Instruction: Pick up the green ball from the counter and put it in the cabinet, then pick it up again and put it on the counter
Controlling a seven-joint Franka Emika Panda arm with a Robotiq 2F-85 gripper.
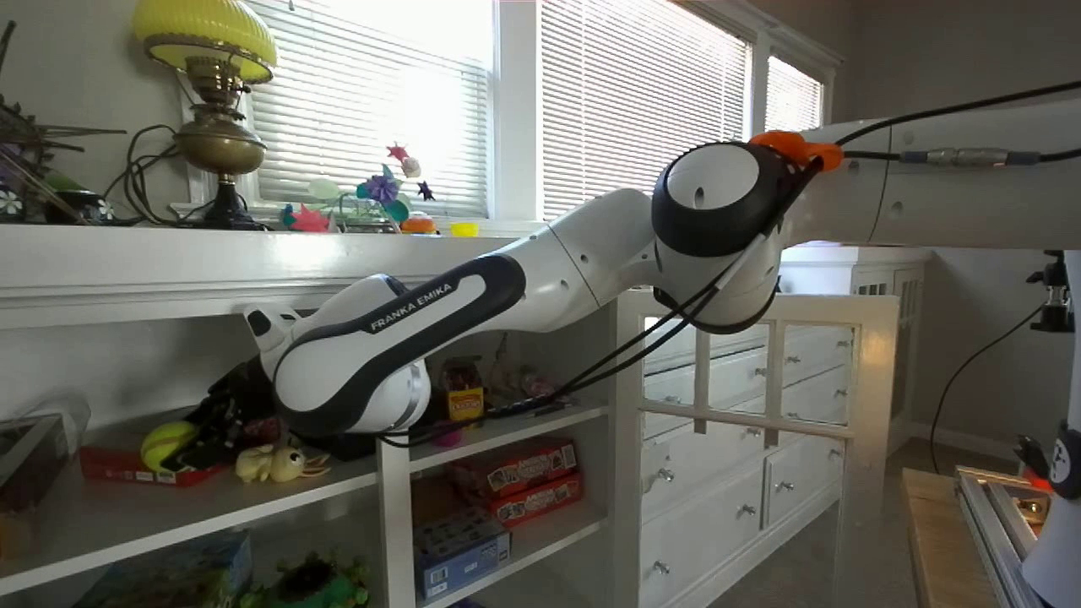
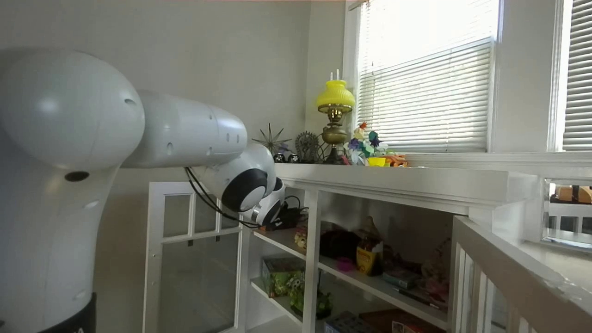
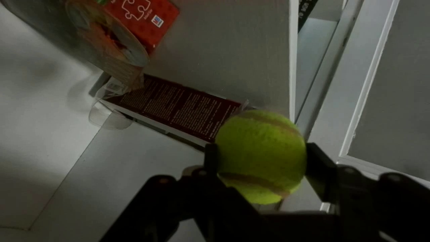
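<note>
Okay, on the wrist view I have my claw (image 3: pixel 263 158) pinching the yellow-green tennis ball (image 3: pixel 261 151), at the upper shelf (image 1: pixel 143 515) of the white cabinet (image 1: pixel 394 523).

Bright daylight comes through white-framed windows (image 2: pixel 425 27) hung with pale slatted blinds (image 1: pixel 646 101). Plain grey walls (image 2: pixel 208 51) meet at a corner in an exterior view. A white drawer unit (image 1: pixel 714 528) with round knobs (image 1: pixel 665 475) stands on a floor (image 1: pixel 785 574) that appears to be grey carpet, though the dimness there makes that hard to tell.

Arm (image 1: pixel 709 262) outstretched, forearm (image 1: pixel 473 295) slanting downward, claw (image 3: pixel 262 159) clamped
</note>
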